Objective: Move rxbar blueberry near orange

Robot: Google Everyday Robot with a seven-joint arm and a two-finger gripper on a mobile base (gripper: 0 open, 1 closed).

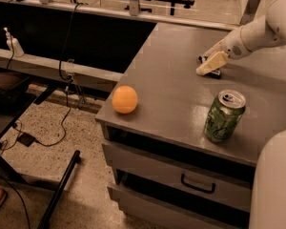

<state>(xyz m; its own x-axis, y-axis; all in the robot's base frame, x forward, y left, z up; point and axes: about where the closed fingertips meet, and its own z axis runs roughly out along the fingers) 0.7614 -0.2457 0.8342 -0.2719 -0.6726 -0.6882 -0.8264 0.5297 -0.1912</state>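
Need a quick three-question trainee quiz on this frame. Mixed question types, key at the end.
1. True or false: the orange lies near the front-left corner of the counter.
2. Which sits closer to the rxbar blueberry: the orange or the green can?
3. The end effector is down at: A) the orange, B) the rxbar blueberry, toward the counter's back right, C) the green can.

Key: 1 true; 2 green can; 3 B.
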